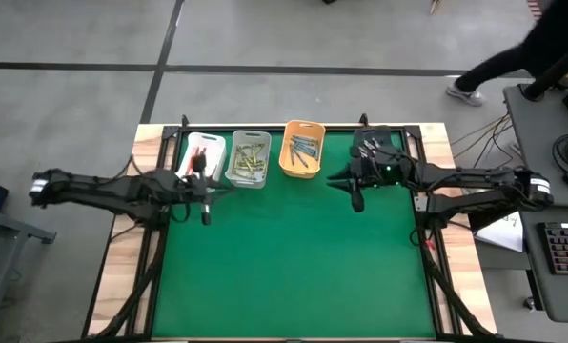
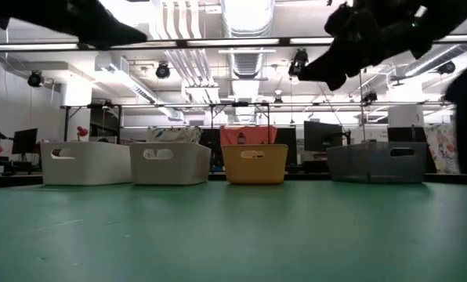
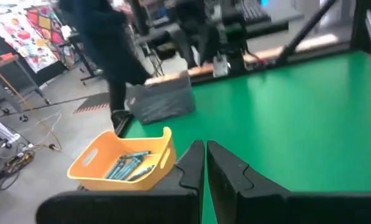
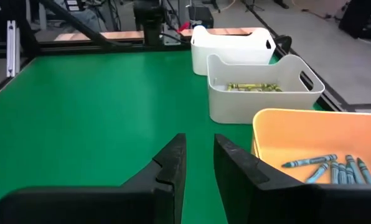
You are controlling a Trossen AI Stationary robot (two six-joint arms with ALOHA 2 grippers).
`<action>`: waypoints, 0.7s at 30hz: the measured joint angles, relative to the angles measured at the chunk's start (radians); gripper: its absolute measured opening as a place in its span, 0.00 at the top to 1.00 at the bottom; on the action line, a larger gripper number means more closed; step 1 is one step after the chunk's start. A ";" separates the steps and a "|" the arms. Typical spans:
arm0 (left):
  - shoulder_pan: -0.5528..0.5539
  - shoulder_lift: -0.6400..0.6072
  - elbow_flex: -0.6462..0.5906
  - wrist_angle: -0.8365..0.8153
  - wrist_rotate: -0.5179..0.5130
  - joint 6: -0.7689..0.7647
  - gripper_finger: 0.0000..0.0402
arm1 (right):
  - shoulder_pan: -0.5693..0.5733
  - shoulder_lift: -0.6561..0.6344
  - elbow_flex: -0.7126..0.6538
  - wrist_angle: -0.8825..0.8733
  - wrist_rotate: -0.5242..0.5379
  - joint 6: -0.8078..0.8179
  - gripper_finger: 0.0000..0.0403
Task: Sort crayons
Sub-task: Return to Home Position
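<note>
Four small bins stand in a row at the table's far edge. The white bin (image 1: 205,152) holds red crayons (image 1: 198,154). The grey bin (image 1: 248,157) holds yellow crayons (image 4: 254,87). The orange bin (image 1: 302,148) holds blue crayons (image 4: 335,168), which also show in the left wrist view (image 3: 129,165). The black bin (image 1: 375,146) is at the right. My left gripper (image 1: 206,215) is shut and empty, above the mat just near of the white bin. My right gripper (image 1: 357,202) is open by a narrow gap and empty, just near of the black bin.
The green mat (image 1: 294,257) lies bare from the bins to the near edge. A dark frame (image 1: 427,238) runs along the table's sides. A person (image 1: 541,48) walks on the floor beyond the far right corner, beside a desk with a keyboard (image 1: 565,248).
</note>
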 joint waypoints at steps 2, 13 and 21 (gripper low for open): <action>0.054 -0.063 -0.038 0.022 0.054 -0.009 1.00 | 0.000 -0.017 -0.033 0.026 0.000 -0.004 0.83; 0.131 -0.373 -0.231 0.041 0.163 -0.105 1.00 | 0.000 -0.242 -0.222 0.131 -0.027 -0.029 0.83; 0.131 -0.654 -0.305 0.014 0.212 -0.162 1.00 | 0.000 -0.478 -0.404 0.284 -0.056 -0.027 0.83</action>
